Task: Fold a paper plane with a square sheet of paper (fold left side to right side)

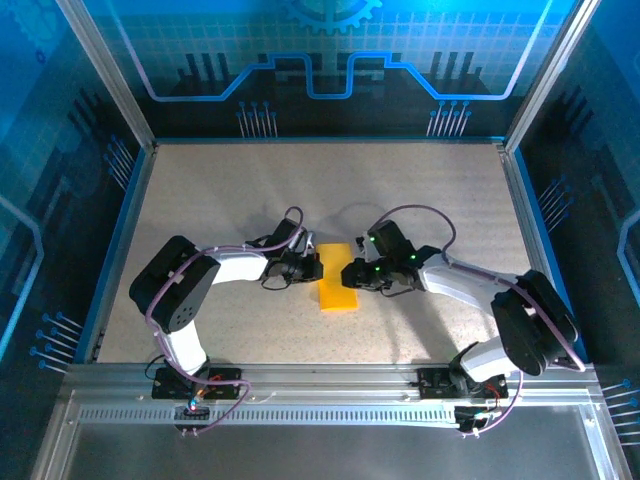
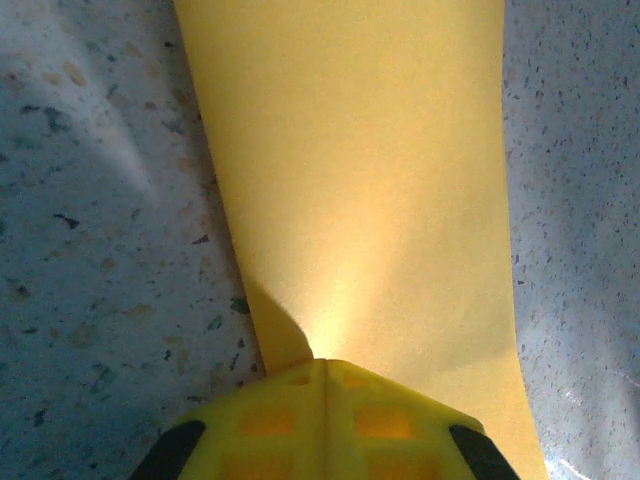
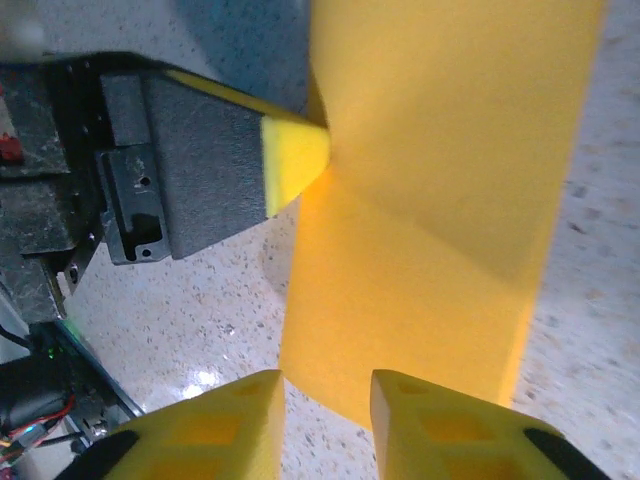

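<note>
While left fingers (image 2: 270, 425) sit together and right fingers (image 3: 232, 430) apart, the yellow paper (image 1: 338, 283) lies folded narrow.

The paper (image 2: 360, 180) runs off the left wrist view's top edge, its near part running past the left end effector (image 2: 322, 378) and off the bottom edge.

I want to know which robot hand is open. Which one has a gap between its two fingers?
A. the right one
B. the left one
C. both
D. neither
A: in the right wrist view the right gripper has its two fingers apart, with the yellow paper showing in the gap. The left gripper has its fingers pressed together on the paper's edge.
</note>
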### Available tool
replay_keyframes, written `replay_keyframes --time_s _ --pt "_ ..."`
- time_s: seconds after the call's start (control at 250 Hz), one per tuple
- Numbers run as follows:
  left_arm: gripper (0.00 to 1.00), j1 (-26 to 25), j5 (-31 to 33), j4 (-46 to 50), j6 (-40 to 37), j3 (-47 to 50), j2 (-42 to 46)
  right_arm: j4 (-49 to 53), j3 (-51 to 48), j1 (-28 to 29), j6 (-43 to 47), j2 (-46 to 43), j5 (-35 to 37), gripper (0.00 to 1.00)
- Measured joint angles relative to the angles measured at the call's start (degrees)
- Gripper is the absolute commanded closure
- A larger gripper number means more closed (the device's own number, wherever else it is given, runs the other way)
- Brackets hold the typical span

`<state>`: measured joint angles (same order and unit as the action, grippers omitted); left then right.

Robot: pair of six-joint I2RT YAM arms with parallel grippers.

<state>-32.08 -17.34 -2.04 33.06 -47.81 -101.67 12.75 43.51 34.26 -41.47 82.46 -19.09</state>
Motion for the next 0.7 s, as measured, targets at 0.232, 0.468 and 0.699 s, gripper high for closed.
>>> replay_keyframes --time_s 0.232,0.468,0.699 --pt "1.0 -0.04 0.0 -0.2 0.0 0.09 0.0 2.91 -4.07 -2.19 1.01 -2.21 -2.95 0.58" --pt "1.0 -0.07 -0.02 -0.63 0.0 0.28 0.0 0.48 -7.17 -2.08 -0.81 0.61 -7.37 0.57" --pt "1.0 -0.26 0.0 -0.83 0.0 0.33 0.02 -2.4 -7.19 -2.03 -2.25 3.43 -8.85 0.56"
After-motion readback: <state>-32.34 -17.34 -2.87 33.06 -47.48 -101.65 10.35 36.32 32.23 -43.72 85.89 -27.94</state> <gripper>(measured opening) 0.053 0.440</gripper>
